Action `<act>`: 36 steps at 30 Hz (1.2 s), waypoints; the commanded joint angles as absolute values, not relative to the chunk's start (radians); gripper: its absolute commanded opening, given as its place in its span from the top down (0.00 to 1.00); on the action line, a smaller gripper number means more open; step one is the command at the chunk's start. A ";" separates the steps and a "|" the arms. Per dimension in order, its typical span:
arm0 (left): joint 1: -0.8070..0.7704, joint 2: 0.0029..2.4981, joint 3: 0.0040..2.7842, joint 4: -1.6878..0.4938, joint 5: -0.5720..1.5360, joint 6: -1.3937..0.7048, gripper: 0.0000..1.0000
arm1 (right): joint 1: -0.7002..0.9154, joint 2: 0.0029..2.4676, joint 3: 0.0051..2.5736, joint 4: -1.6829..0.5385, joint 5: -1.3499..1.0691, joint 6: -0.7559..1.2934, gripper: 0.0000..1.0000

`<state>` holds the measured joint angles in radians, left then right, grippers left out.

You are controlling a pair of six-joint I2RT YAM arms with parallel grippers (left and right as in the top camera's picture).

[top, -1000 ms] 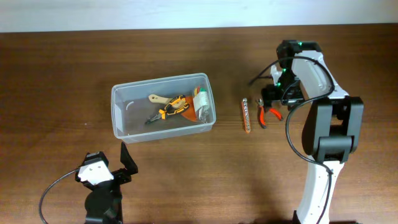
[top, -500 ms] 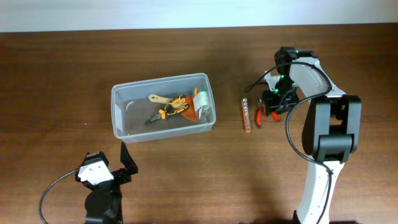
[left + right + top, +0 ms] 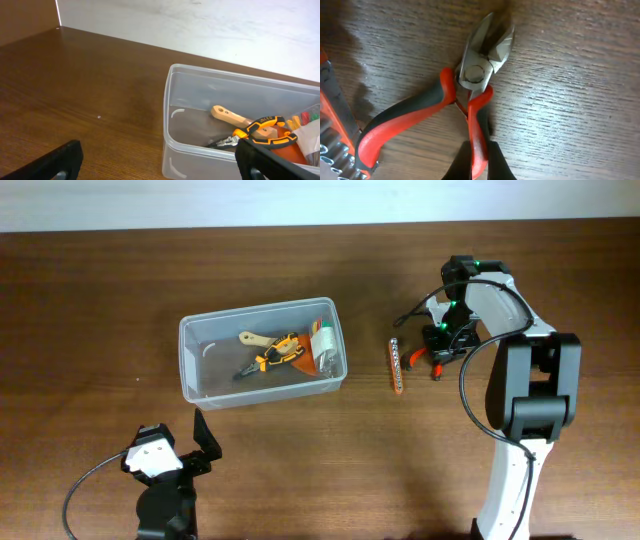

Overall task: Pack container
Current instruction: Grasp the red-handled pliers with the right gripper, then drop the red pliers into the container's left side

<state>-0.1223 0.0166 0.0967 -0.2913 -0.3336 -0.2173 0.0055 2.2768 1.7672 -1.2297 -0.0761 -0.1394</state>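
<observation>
The clear container (image 3: 262, 313) stands left of centre and holds orange-black pliers (image 3: 275, 352), a wooden-handled tool (image 3: 252, 338) and a few other items. Red-and-black side cutters (image 3: 422, 359) lie on the table to its right. My right gripper (image 3: 441, 350) is shut on them. In the right wrist view the right gripper (image 3: 479, 152) pinches one red handle, and the cutters (image 3: 470, 80) lie flat with their steel head pointing away. My left gripper (image 3: 160, 170) stands open just in front of the container (image 3: 200, 150), with nothing between its fingers.
An orange strip holding metal bits (image 3: 396, 365) lies between the container and the cutters, and its edge (image 3: 332, 135) shows close to the free handle. The table's far edge meets a white wall.
My right gripper has come down and shut on a handle of the cutters. The cutters have shifted slightly left. The left arm has not moved.
</observation>
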 commanded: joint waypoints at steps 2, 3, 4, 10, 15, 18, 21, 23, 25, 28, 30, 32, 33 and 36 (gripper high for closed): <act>-0.126 0.012 0.093 -0.292 -0.337 -0.208 0.01 | 0.019 2.217 1.854 -1.280 -0.096 -0.092 0.96; -0.126 0.012 0.093 -0.292 -0.337 -0.208 0.01 | 0.023 2.201 1.884 -1.299 -0.108 -0.092 0.96; -0.126 0.012 0.093 -0.292 -0.337 -0.208 0.01 | 0.033 2.180 1.924 -1.323 -0.128 -0.092 0.96; -0.126 0.012 0.093 -0.292 -0.337 -0.208 0.01 | 0.173 2.033 2.173 -1.391 -0.184 -0.099 0.96; -0.126 0.012 0.093 -0.292 -0.337 -0.208 0.01 | 0.381 1.983 2.270 -1.307 -0.180 -0.199 0.96; -0.126 0.012 0.093 -0.292 -0.337 -0.208 0.01 | 0.506 2.002 2.250 -1.232 -0.180 -0.332 0.96; -0.126 0.012 0.093 -0.292 -0.337 -0.208 0.01 | 0.593 2.046 2.212 -1.168 -0.180 -0.482 0.96; -0.126 0.012 0.093 -0.292 -0.337 -0.208 0.01 | 0.637 2.094 2.193 -1.139 -0.180 -0.619 0.96; -0.126 0.012 0.093 -0.292 -0.337 -0.208 0.01 | 0.669 2.148 2.185 -1.121 -0.180 -0.760 0.96; -0.126 0.012 0.093 -0.292 -0.337 -0.208 0.01 | 0.702 2.226 2.184 -1.094 -0.181 -0.912 0.96; -0.126 0.012 0.093 -0.292 -0.337 -0.208 0.01 | 0.717 2.271 2.184 -1.066 -0.181 -0.957 0.96; -0.126 0.012 0.093 -0.292 -0.337 -0.208 0.01 | 0.731 2.309 2.184 -1.037 -0.181 -0.965 0.96; -0.126 0.012 0.093 -0.292 -0.337 -0.208 0.01 | 0.738 2.325 2.184 -1.024 -0.181 -0.965 0.96; -0.126 0.012 0.093 -0.292 -0.337 -0.208 0.01 | 0.760 2.365 2.184 -0.992 -0.181 -0.964 0.96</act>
